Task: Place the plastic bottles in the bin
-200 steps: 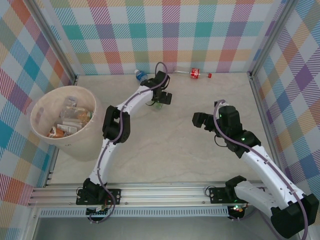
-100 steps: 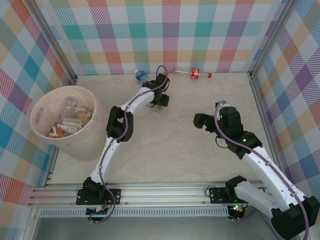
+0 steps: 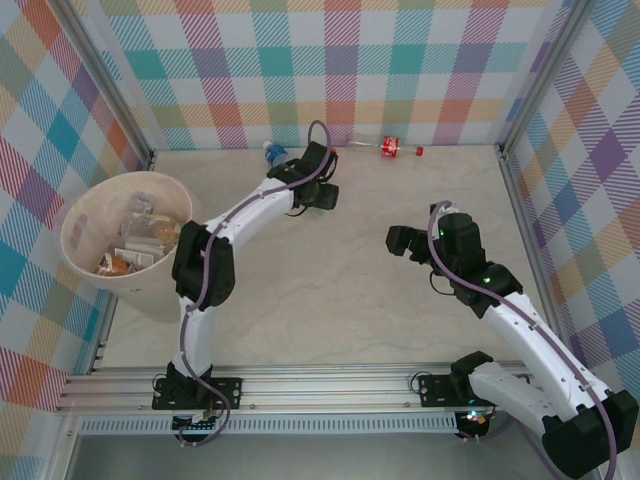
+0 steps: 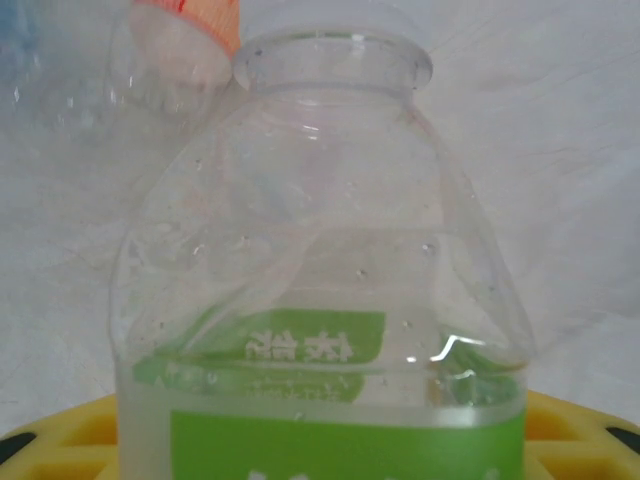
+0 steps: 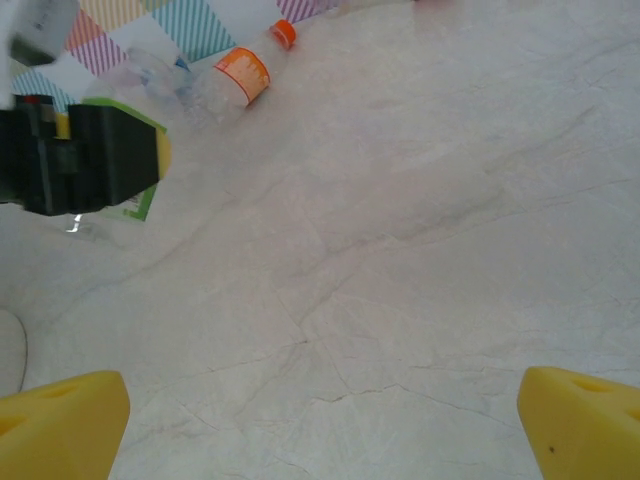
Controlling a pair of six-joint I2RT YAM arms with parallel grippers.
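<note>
Near the back wall (image 3: 340, 70), my left gripper (image 3: 319, 196) is closing around the green-labelled bottle (image 4: 330, 300); my right gripper (image 5: 320, 420) stands wide open.

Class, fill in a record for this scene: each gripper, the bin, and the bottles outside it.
left gripper: closing around green bottle
right gripper: open, empty
bin: far left, bottles inside
outside bin: red bottle, blue bottle, orange bottle, lying loose
</note>
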